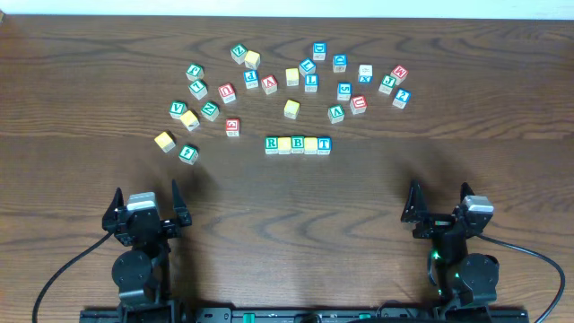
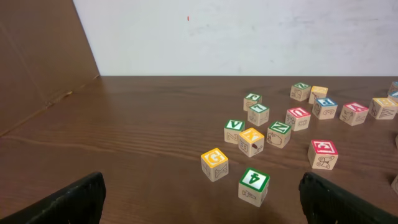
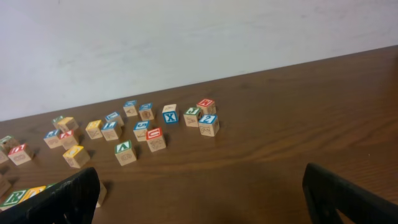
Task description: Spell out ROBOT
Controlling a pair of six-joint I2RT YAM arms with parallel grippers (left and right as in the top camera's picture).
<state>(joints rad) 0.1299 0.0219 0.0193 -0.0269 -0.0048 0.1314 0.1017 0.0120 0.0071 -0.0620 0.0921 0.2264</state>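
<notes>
A row of five letter blocks point(image 1: 298, 144) lies at the table's middle, reading R, a yellow block, B, a yellow block, T. Its left end shows at the lower left of the right wrist view point(image 3: 18, 196). Many loose letter blocks point(image 1: 296, 81) are scattered behind the row. My left gripper point(image 1: 145, 208) is open and empty near the front left edge. A green 4 block point(image 2: 254, 186) and a yellow block point(image 2: 214, 163) lie ahead of it. My right gripper point(image 1: 439, 205) is open and empty near the front right edge.
The loose blocks lie between the bare left point(image 1: 184, 117) and right point(image 1: 395, 85) sides of the brown wooden table point(image 1: 448, 161). A white wall point(image 2: 249, 37) stands behind the table's far edge.
</notes>
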